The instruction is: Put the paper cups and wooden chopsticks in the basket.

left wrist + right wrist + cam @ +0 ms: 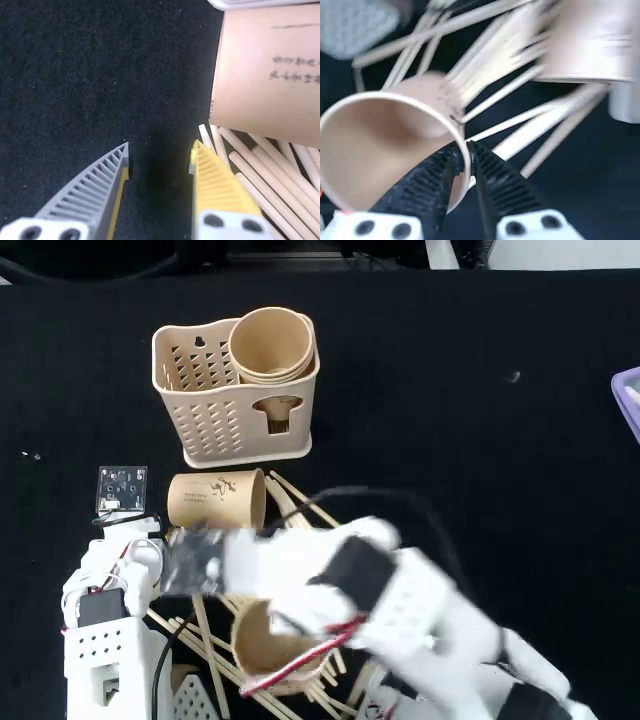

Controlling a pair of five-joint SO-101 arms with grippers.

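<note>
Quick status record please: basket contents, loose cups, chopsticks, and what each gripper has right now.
basket: upright, with a stack of paper cups in one compartment
cup on its side: on the table just in front of the basket, ungripped
gripped cup: among the chopsticks, rim pinched
chopsticks: scattered loose on the table around both loose cups
left gripper: open, holding nothing, over bare table beside the chopsticks
right gripper: shut on the gripped cup's rim, one finger inside

Cups (270, 340) stacked in basket (200, 415), chopsticks (209, 650) scattered
</note>
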